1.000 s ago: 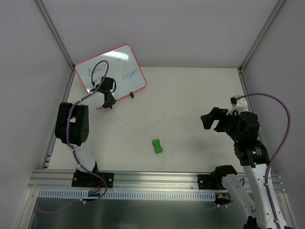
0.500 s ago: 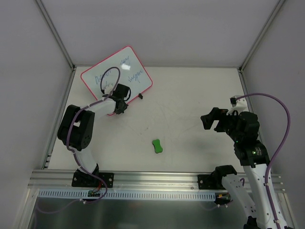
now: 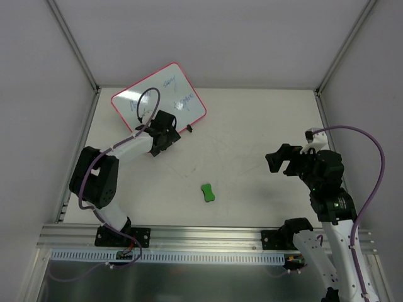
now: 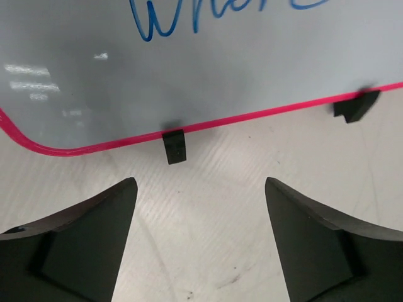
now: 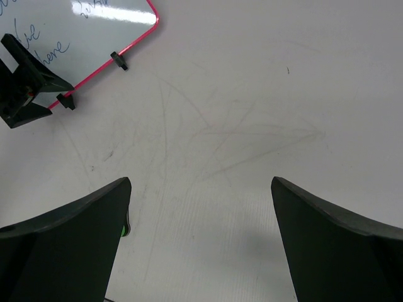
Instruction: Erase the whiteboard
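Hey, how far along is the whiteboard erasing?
Done: nothing; blue writing is on the whiteboard. In hand: the left gripper, open and empty, sits at the board's lower edge. Left: everything; the green eraser lies mid-table, ungrasped, and the right gripper is open, empty.

From above and behind, looking down on the whole table (image 3: pixel 252 126). Left wrist: close up to the lower edge of the whiteboard (image 4: pixel 220 63). Right wrist: farther off, looking down, same whiteboard top left.
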You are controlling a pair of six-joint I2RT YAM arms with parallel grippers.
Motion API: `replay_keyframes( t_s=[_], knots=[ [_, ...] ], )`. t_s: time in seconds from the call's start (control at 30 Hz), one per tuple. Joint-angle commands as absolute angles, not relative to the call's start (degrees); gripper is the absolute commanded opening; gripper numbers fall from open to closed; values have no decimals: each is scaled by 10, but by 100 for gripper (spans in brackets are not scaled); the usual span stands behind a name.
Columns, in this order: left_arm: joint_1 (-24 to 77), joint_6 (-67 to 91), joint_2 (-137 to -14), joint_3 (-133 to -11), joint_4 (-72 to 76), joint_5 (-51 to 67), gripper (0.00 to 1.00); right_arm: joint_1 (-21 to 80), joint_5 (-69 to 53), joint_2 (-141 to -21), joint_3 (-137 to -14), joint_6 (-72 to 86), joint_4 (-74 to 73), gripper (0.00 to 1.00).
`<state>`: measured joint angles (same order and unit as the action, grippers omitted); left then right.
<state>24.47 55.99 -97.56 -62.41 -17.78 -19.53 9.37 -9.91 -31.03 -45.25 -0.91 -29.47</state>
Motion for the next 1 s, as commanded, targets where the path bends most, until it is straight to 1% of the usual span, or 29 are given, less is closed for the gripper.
replay_keyframes(
  t_s=[0.0,0.17,0.2,0.27,0.3,0.33,0.37,0.4,0.43,0.47,0.53,0.57,0.7,0.83,0.93,0.97],
  knots=[
    [250,508,-902,-637,-185,-199,85,97,-108,-304,-451,-17,-288,99],
    [242,349,-818,-658,-182,-233,99,96,-120,-302,-453,-22,-287,99],
    [234,296,-808,-662,-182,-232,99,97,-126,-301,-453,-26,-287,99],
    [208,247,-780,-665,-171,-187,99,96,-127,-300,-453,-30,-287,99],
    [163,232,-771,-664,-167,-158,99,97,-142,-299,-449,-36,-285,99],
    [136,209,-762,-662,-150,-93,99,97,-154,-298,-447,-65,-283,99],
    [108,198,-750,-657,-141,-57,99,96,-162,-297,-447,-74,-284,99],
    [55,178,-745,-657,-135,-29,99,97,-165,-299,-447,-78,-284,99],
    [31,164,-744,-657,-128,-5,99,96,-168,-299,-447,-83,-283,99],
    [9,150,-747,-667,-118,62,99,96,-174,-299,-449,-90,-285,99],
    [-56,119,-758,-679,-110,120,99,97,-206,-300,-448,-98,-284,99],
    [-75,112,-780,-695,-106,186,99,96,-220,-302,-448,-101,-283,99],
    [-156,103,-844,-734,-91,322,97,97,-299,-323,-456,-99,-283,99],
    [-187,81,-893,-754,-67,369,96,98,-330,-332,-466,-110,-283,99],
    [-215,91,-945,-771,-42,431,93,97,-334,-332,-469,-120,-282,99],
    [-223,94,-958,-780,-34,451,91,97,-336,-332,-470,-120,-283,99]
  ],
)
